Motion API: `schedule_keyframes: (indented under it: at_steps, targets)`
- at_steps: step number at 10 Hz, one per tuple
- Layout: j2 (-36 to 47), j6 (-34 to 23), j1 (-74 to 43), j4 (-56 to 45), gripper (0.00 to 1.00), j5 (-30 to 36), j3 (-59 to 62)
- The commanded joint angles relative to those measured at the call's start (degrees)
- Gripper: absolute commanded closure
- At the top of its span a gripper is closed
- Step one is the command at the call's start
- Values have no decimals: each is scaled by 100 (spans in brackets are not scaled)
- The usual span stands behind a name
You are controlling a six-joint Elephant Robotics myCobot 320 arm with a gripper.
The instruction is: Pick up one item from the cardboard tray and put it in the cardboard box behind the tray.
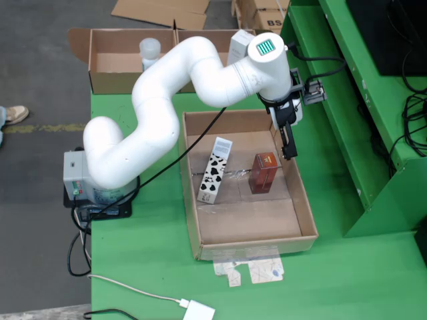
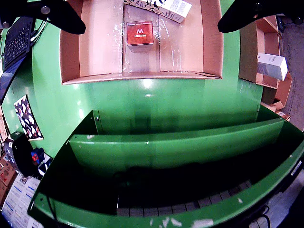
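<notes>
The cardboard tray (image 1: 303, 213) lies on the green table. In it a cow-patterned carton (image 1: 215, 171) lies left of centre and a red-brown box (image 1: 264, 172) stands to its right. My gripper (image 1: 288, 145) hangs above the tray's right wall, just right of the red-brown box, and is empty. In the wrist view the two dark fingers (image 2: 52, 13) stand wide apart, open, with the tray (image 2: 142, 76), the red box (image 2: 139, 33) and the carton (image 2: 164, 5) beyond them. Cardboard boxes (image 1: 107, 80) stand behind the tray.
The boxes behind hold a pale bottle (image 1: 149, 52) and a white carton (image 1: 239, 45), which also shows in the wrist view (image 2: 272, 65). A green raised rack (image 1: 353, 127) runs along the right. A paper scrap (image 1: 250, 272) and a white adapter (image 1: 199, 311) lie in front.
</notes>
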Motion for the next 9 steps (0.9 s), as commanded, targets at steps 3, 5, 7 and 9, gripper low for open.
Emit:
schedule_keyframes:
  at_steps: [3, 5, 7, 9]
  targets:
    - [384, -52, -33, 464, 0, 60, -851]
    - [540, -37, -23, 814, 0, 42, -1433]
    - [455, -57, -51, 818, 0, 70, -1405]
    - [-521, -108, -135, 232, 0, 125, 140]
